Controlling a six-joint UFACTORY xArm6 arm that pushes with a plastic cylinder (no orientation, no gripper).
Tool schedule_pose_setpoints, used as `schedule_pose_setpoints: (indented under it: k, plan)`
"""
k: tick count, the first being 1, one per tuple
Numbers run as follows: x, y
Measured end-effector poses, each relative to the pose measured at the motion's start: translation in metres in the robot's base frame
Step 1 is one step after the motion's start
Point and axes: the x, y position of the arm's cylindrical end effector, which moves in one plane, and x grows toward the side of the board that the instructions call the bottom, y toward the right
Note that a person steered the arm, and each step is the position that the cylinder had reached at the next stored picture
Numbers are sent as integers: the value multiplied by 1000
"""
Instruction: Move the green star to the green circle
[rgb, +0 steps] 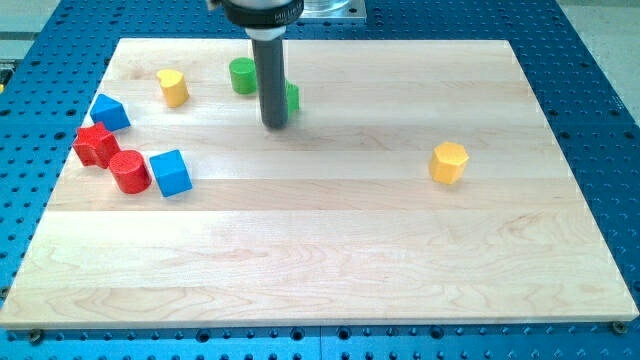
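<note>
Item: rod tip (275, 125) — bare, clamps nothing, set on the board (320, 250) directly in front of the green star (292, 97), which shows only as a sliver past the rod's right edge and appears to touch it. Green circle (242, 75) sits just up-left of the tip. Step judged: final closing push — next move needs the tip on the star's right side, sweeping left.

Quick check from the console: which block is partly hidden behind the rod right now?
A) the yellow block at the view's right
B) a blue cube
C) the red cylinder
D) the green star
D: only a sliver of the green star shows at the rod's right edge, with my tip just below it and the green circle at the rod's left; the other blocks stand clear of the rod.
</note>
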Motion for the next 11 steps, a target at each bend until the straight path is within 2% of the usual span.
schedule_pose_setpoints:
  k: [1, 2, 3, 4, 6, 11]
  plan:
    - [-35, 0]
    - [-28, 6]
    - [-37, 55]
    - [-70, 68]
    - [-73, 14]
    - [-73, -36]
